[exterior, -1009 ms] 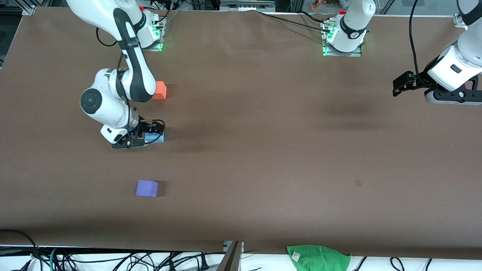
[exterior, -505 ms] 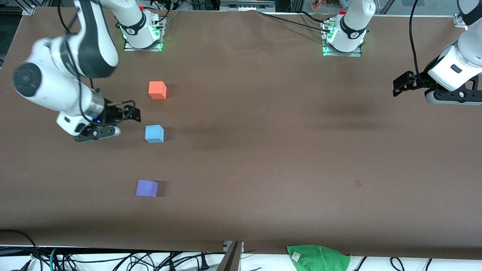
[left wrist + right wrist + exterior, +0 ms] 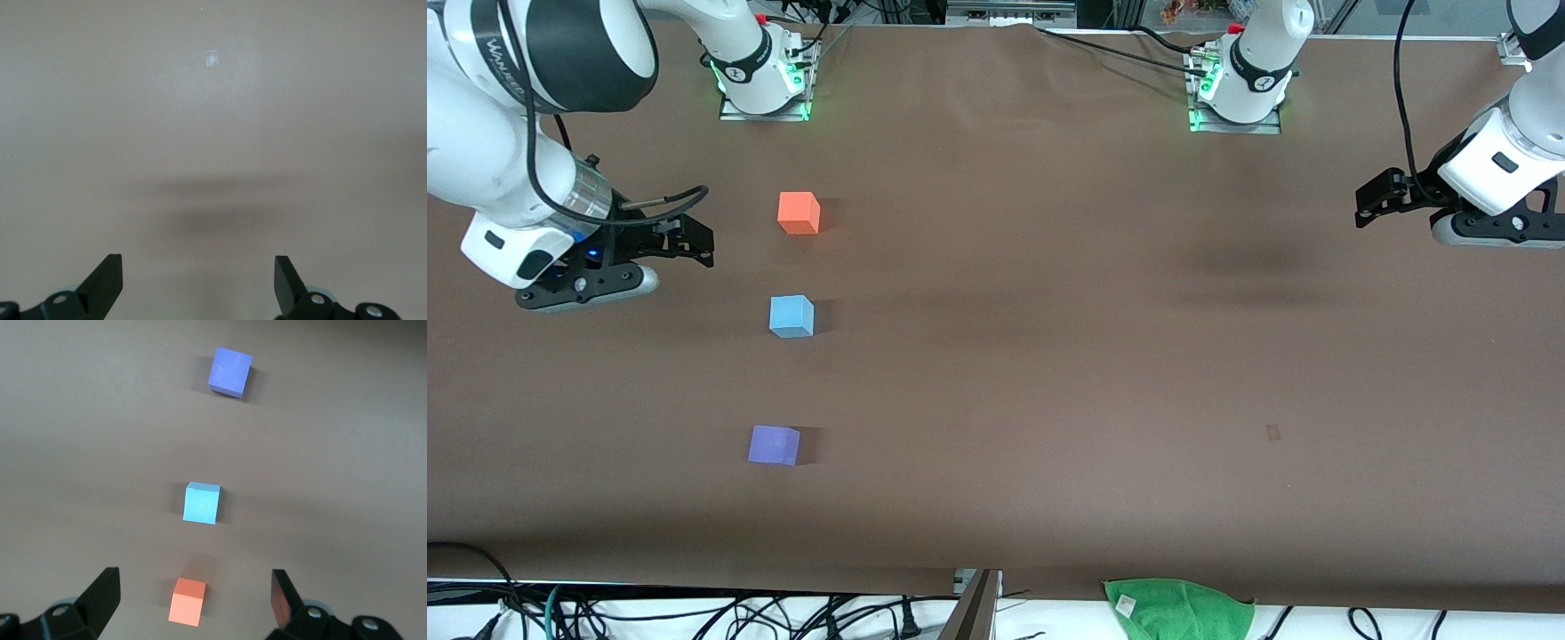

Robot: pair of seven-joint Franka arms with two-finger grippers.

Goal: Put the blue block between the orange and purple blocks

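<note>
Front view: blue block (image 3: 791, 316) sits between orange block (image 3: 799, 213) and purple block (image 3: 774, 444).
Right gripper (image 3: 689, 242): released, empty, over surface (image 3: 1049, 356).
Left gripper (image 3: 1371, 203): released, waiting.

Right hand (image 3: 694, 238) off blue block (image 3: 791, 316)

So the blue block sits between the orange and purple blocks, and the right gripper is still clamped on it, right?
Not quite. The blue block does sit between the orange block and purple block, but the front view shows the right gripper open and apart from it.
</note>
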